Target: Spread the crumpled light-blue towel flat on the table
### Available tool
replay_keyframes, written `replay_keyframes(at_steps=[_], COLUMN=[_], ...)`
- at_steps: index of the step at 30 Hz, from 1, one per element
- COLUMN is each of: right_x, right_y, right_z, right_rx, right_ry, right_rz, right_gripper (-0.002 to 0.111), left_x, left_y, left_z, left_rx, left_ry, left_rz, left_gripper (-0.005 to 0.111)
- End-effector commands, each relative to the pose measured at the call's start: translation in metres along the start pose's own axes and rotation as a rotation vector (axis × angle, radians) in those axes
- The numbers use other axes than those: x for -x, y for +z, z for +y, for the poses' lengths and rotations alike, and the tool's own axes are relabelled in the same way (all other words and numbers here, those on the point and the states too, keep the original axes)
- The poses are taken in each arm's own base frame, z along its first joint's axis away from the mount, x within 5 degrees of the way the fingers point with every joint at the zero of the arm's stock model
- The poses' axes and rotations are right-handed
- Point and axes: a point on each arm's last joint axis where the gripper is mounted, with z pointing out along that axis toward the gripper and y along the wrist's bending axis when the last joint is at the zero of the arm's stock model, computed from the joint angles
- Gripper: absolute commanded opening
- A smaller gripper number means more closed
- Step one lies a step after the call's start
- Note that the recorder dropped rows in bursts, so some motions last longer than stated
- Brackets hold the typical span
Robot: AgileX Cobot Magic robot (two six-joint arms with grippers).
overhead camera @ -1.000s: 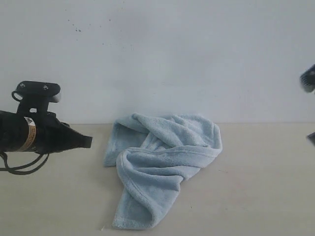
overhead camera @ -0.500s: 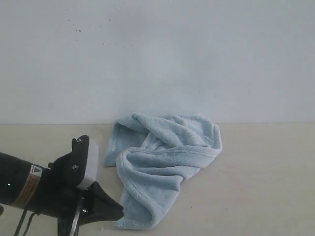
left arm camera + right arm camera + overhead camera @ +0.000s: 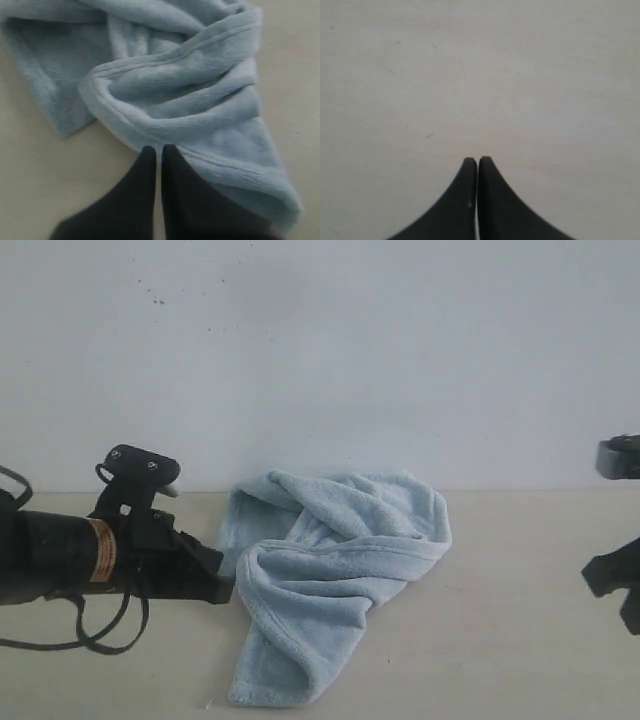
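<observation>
Dark right jaws pressed together, tips touching, over smooth pale beige table (image 3: pixel 530 75), faint mark (image 3: pixel 429 135) nearby

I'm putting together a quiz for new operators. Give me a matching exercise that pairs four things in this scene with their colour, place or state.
Column one:
1. towel
2. left gripper
3. right gripper
4. table

Column two:
A. shut, over bare surface, no towel near its tips
B. light blue, crumpled in folds
C. shut, tips right at a folded hem of the towel
D. pale beige, smooth and flat

Pairs: 1-B, 2-C, 3-A, 4-D
</observation>
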Motion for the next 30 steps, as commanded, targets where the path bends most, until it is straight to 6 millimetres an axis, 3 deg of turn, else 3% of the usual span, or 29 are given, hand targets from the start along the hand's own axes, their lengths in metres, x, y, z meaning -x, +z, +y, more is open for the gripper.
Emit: replay_keyframes(at_steps=[1, 8, 11, 24, 26, 30], right_x=[0.007, 0.016, 0.016, 0.017, 0.017, 0.017], right_y=[0.002, 0.001, 0.001, 0.001, 0.001, 0.001], right_z=[0.024, 0.024, 0.024, 0.027, 0.027, 0.027], right_rx=[0.014, -0.006, -0.007, 0.031, 0.031, 0.032], right_ry=[-0.189, -0.19, -0.188, -0.152, -0.152, -0.15], right_rz=[-0.051, -0.143, -0.15, -0.16, -0.16, -0.163], right_gripper=[0.0, 0.0, 0.0, 0.0, 0.0, 0.0], left_x=[0.016, 0.007, 0.001, -0.009, -0.007, 0.0], left_y=[0.024, 0.075, 0.09, 0.134, 0.134, 0.129], left_z=[0.006, 0.011, 0.013, 0.017, 0.015, 0.014], left_rx=[0.005, -0.02, -0.024, -0.062, -0.095, -0.105], left_ry=[0.032, -0.175, -0.349, -0.636, -0.63, -0.62], left_rz=[-0.028, -0.004, -0.015, -0.043, -0.064, -0.082], left_gripper=[0.011, 0.06, 0.07, 0.067, 0.058, 0.025])
